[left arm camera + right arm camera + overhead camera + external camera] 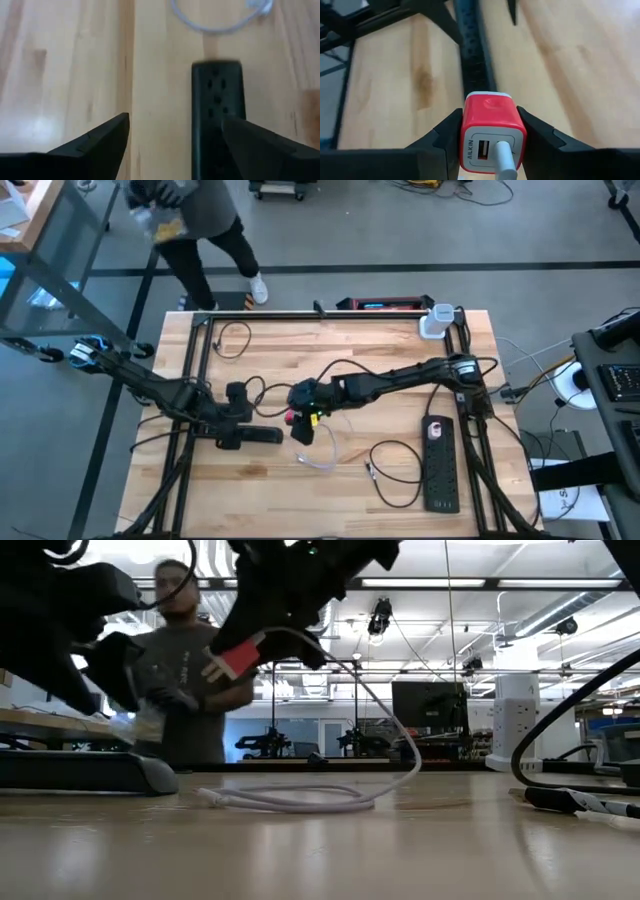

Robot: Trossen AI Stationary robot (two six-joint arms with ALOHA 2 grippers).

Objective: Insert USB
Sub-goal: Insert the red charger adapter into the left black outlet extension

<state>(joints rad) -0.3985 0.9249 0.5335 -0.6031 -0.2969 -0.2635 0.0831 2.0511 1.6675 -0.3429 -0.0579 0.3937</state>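
A red-and-white USB charger cube [492,132] sits in my right gripper [490,145], which hangs mid-table [300,420] above the wood. A white cable [300,802] is plugged into one of its ports, droops down and lies coiled on the table [320,455]. Just beyond the cube lies a short black power strip [265,436], flat on the table. My left gripper [175,145] stands open over that strip's left end [235,425], with the strip [217,100] running away from under one finger. My right gripper pinches the cube's two opposite red sides [465,132] between its fingers. The port face with the cable [502,155] looks back at the wrist. The fingers slant down toward the table's left. The cube [230,660] is lifted clear of the table, and the cable hangs slack below it.
A long black power strip [440,465] lies near the right edge, with a loose black cable [395,470] beside it. A white square-sided outlet tower [435,320] stands at the back right. A person [195,220] walks behind the table's far left corner.
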